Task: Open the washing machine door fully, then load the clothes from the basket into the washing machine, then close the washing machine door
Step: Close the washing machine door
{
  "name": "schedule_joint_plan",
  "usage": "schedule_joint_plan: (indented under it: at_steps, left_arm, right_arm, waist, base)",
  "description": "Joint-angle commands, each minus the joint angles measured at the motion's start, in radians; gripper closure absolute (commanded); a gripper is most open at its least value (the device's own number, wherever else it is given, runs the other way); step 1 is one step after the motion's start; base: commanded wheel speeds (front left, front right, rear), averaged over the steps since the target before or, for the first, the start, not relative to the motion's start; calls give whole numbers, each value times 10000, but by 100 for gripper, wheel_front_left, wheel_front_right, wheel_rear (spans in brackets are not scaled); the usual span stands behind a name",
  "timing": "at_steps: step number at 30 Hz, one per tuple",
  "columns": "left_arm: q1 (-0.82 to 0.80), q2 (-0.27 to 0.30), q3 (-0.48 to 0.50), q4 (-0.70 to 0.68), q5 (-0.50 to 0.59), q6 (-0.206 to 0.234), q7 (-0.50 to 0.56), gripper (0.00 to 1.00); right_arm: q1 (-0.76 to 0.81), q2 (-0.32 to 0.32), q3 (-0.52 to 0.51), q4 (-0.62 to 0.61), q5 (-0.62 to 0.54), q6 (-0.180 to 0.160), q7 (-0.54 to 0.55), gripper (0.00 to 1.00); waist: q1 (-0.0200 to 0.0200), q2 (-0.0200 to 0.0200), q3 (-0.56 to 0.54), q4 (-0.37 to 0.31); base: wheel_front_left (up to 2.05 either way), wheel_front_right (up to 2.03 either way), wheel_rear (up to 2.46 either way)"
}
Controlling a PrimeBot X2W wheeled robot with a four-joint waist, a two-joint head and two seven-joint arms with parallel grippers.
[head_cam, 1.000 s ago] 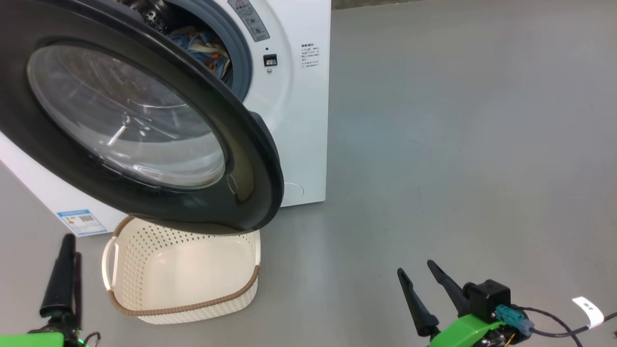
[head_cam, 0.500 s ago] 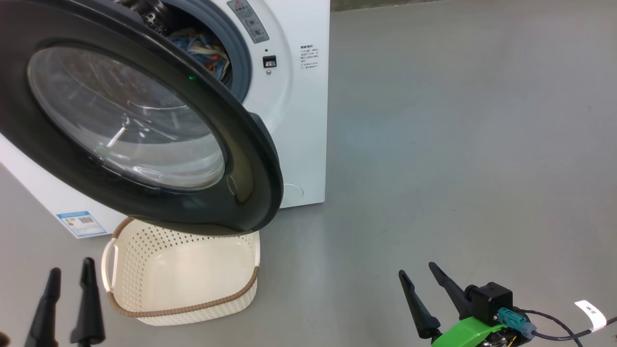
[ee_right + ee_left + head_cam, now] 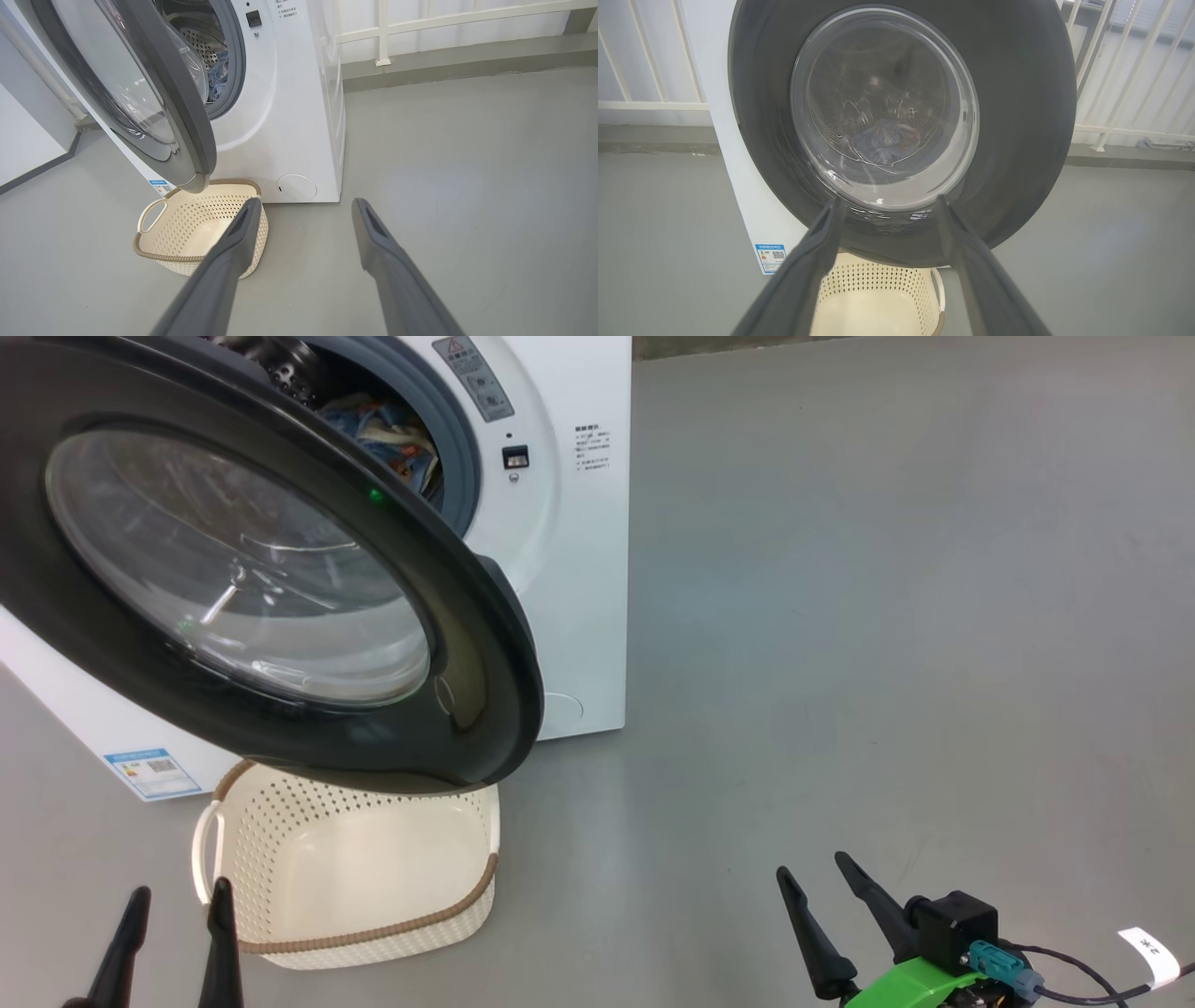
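The washing machine door (image 3: 280, 579) (image 3: 1017, 116) (image 3: 154, 88) hangs wide open off the white washing machine (image 3: 569, 523) (image 3: 289, 107). Blue printed clothes (image 3: 383, 425) (image 3: 215, 77) lie inside the drum; through the glass they show as a blue heap (image 3: 887, 140). The cream basket (image 3: 345, 868) (image 3: 201, 233) (image 3: 873, 298) stands on the floor under the door with nothing in it. My left gripper (image 3: 177, 896) (image 3: 887, 200) is open at the lower left, beside the basket, pointing at the door's glass. My right gripper (image 3: 822, 873) (image 3: 303, 203) is open over bare floor, well right of the basket.
Grey floor (image 3: 887, 616) stretches wide to the right of the machine. A white railing (image 3: 444, 21) and low kerb run behind it. A blue label sticker (image 3: 149, 773) sits low on the left of the machine's front, and a round flap (image 3: 295, 187) low on its front.
My left gripper stayed open, dropped toward the frame's bottom and shifted right toward the basket. The right gripper barely moved. The door stands as before.
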Motion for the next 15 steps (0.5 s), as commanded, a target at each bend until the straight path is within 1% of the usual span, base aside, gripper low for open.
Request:
schedule_joint_plan:
  at_steps: [1,8,15]
  left_arm:
    - [-102,92,413,-156,367,-25,-63,0]
    - [123,-325,836,318,1182,-25,-64,0]
    - [310,-629,1066,798,1484,-25,-64,0]
  right_arm:
    - [-76,44,165,-282,84,27,-120,0]
    - [-69,44,157,-327,44,27,-120,0]
    - [-28,44,110,-548,-144,27,-120,0]
  waist:
    - [0,0,13,15]
    - [0,0,-24,6]
    - [0,0,-159,-41]
  base:
    - [0,0,0]
    - [0,0,0]
    - [0,0,0]
